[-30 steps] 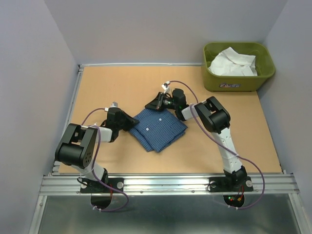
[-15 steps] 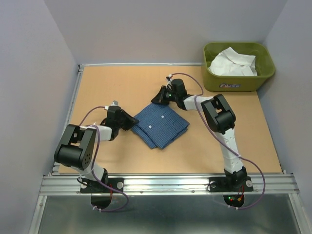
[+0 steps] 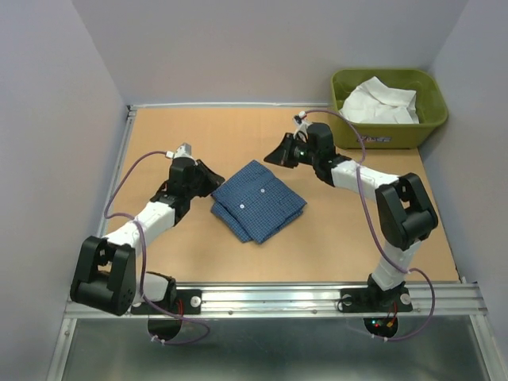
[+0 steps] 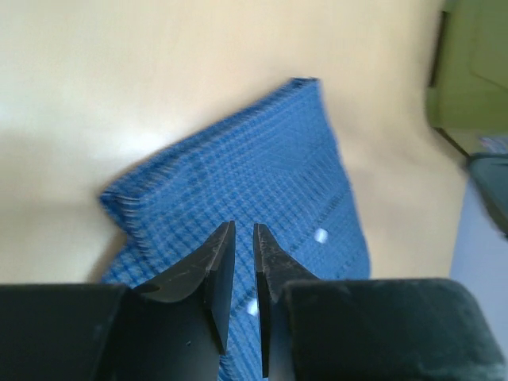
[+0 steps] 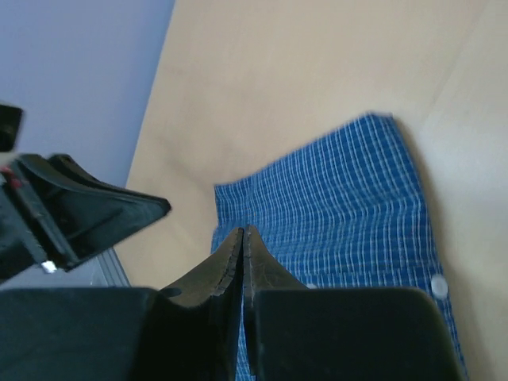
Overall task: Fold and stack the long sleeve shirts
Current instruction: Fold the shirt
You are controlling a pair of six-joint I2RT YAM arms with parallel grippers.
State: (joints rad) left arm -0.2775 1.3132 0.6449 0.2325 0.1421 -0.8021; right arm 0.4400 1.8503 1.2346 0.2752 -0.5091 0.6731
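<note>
Toward the left of the table, the left gripper hangs raised just off the left edge of the blue shirt, pointing at it. In its wrist view, the left gripper has its two dark fingers parted by only a narrow slit, with nothing between them, and the checked cloth lies just ahead of the tips. The blue shirt is folded into a compact, roughly square packet, turned cornerwise near the middle of the table, with small white buttons showing on its upper face and layered edges at its left and near sides. Beyond the packet's far corner and a little to the right, the right gripper hangs above the bare table, apart from the cloth. Its wrist camera shows the right gripper with both fingers pressed together and gripping nothing, the blue shirt spread below them. At the far right corner stands the olive-green tub, and the white shirt lies crumpled and unfolded inside it.
</note>
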